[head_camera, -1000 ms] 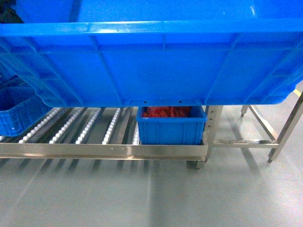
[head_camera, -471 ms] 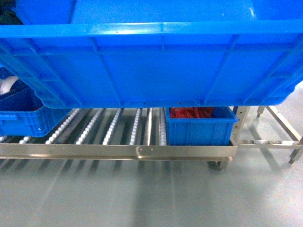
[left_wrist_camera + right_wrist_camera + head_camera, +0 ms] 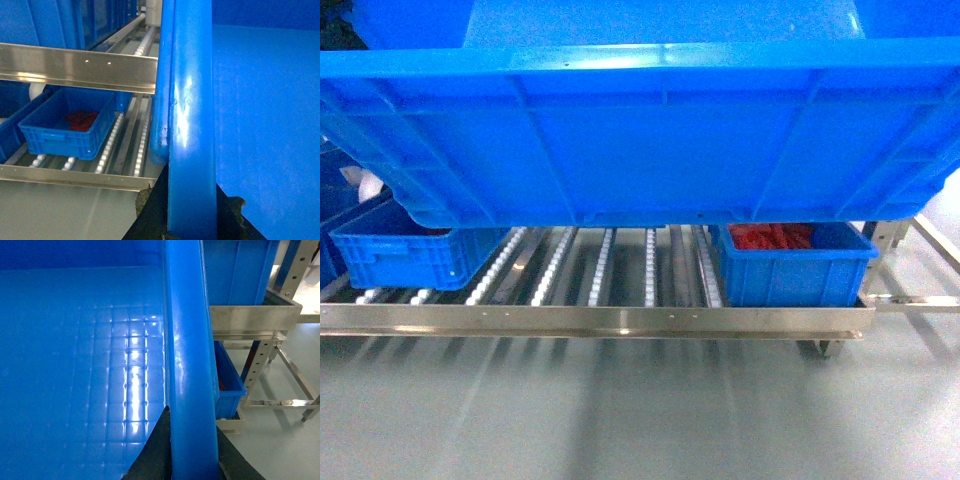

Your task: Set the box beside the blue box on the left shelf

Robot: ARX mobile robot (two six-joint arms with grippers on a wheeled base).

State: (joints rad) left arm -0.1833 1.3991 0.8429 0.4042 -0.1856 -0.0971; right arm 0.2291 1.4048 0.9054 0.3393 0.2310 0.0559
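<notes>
Clearly both claws clench the ribbed, glossy plastic box's (image 3: 650, 130) thick rolled rim.

No text, label, brand, number or sign can be read in any of the three views. The box (image 3: 640, 130) shows only plain ribbed blue plastic on its walls and rim, and the left shelf (image 3: 600, 320) shows bare steel rails (marked by nothing but small holes). The smaller blue crates (image 3: 795, 265) on the rollers carry no legible marking either.
</notes>
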